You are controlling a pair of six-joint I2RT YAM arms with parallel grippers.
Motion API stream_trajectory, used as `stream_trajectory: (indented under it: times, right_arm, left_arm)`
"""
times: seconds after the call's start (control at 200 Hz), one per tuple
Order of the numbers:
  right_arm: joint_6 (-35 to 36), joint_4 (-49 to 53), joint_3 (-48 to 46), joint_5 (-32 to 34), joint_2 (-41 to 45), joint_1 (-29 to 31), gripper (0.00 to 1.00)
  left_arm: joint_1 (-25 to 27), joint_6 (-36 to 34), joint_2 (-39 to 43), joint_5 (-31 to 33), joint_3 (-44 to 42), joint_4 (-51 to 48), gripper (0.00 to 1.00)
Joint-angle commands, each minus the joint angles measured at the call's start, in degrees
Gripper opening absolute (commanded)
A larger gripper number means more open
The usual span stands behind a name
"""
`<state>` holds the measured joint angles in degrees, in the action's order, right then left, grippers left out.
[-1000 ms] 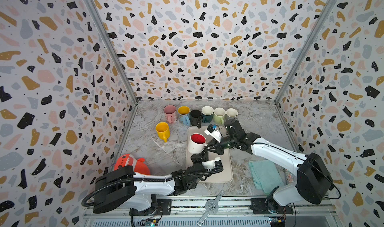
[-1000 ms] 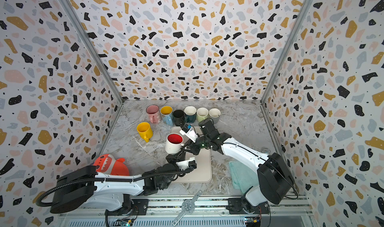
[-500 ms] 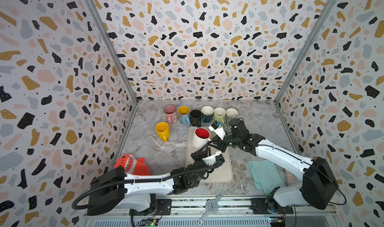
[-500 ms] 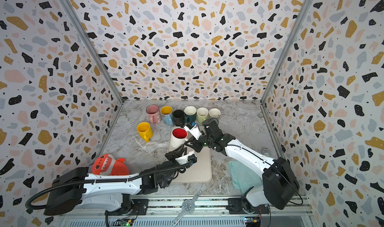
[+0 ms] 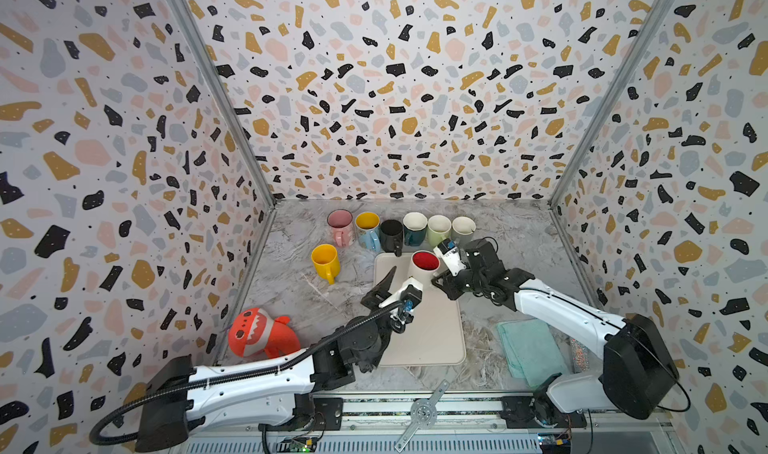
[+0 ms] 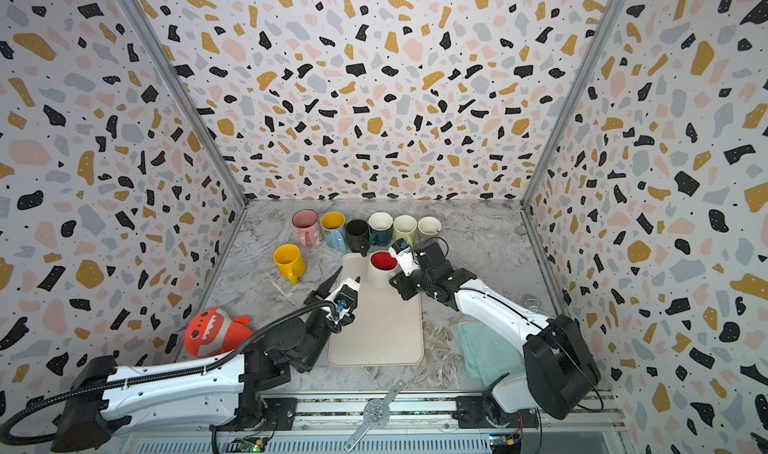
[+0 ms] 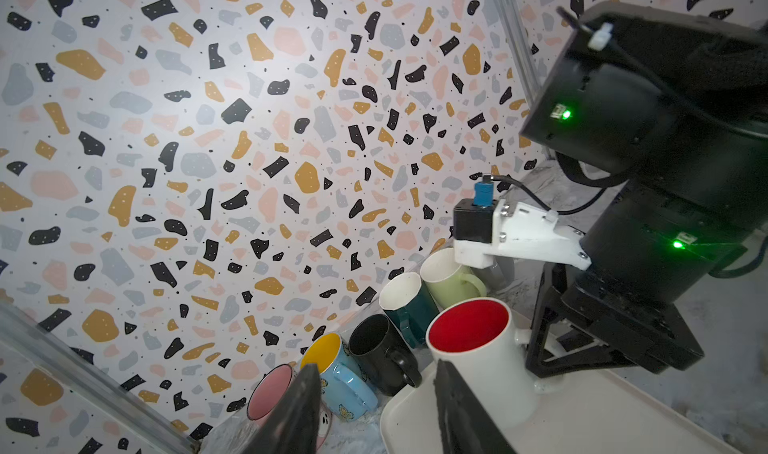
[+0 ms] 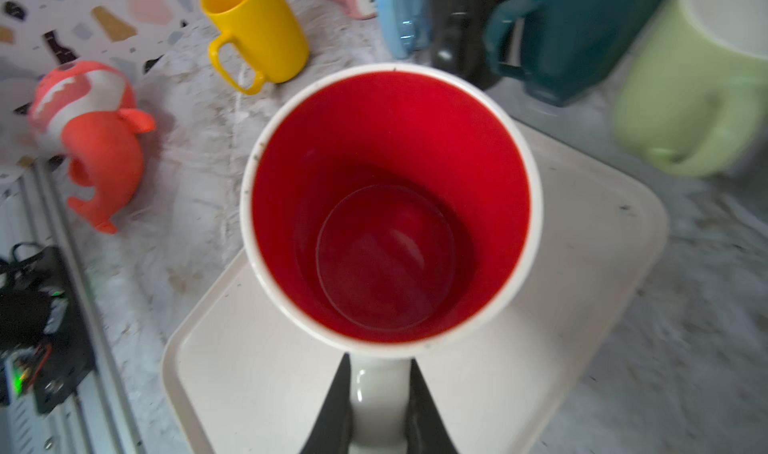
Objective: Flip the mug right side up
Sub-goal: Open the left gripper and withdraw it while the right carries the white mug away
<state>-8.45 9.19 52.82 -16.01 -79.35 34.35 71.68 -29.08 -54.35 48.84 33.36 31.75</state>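
In a top view you see the mug (image 5: pixel 424 264) upright held above the tray (image 5: pixel 436 348) on the desk (image 5: pixel 299 289). Left wrist: your left fingers (image 7: pixel 457 414) stand apart, released, just beside it. Right wrist: your right fingers (image 8: pixel 336 406) clench its handle (image 8: pixel 380 393).

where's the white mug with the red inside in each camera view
top view: white mug mid-frame, upright above the far end of the cream tray
top view: white mug there too, slightly further left
left wrist: white mug just beyond the open left claw
right wrist: white mug fills the middle, handle pinched by the right claw
shared landmark: cream tray under it, in every view
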Motion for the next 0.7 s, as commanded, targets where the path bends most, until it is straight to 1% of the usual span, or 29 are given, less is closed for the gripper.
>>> stream_trajectory:
  times: [0.0,0.125,0.26,0.461,0.691]
  right_arm:
    - [-2.2,-1.7,-0.2,10.1,5.0,-1.0,0.0]
    - [-2.6,-0.1,-1.4,16.3,6.4,-1.9,0.0]
    - [-3.4,1.4,-3.1,21.7,7.3,-2.7,0.0]
    - [-5.7,2.6,-5.6,25.6,8.4,-5.5,0.0]
    - [-7.2,-0.1,-8.5,27.8,8.0,-7.6,0.0]
  left_arm:
    - [-0.9,5.6,2.2,2.7,0.5,-1.0,0.51]
    - [-3.7,11.3,4.2,1.9,2.2,-5.8,0.53]
    - [-9.5,18.6,6.4,-2.1,3.2,-10.6,0.55]
    - [-17.8,27.5,7.6,-6.6,4.5,-15.5,0.58]
    - [-27.5,37.3,6.2,-12.1,6.6,-21.7,0.6]
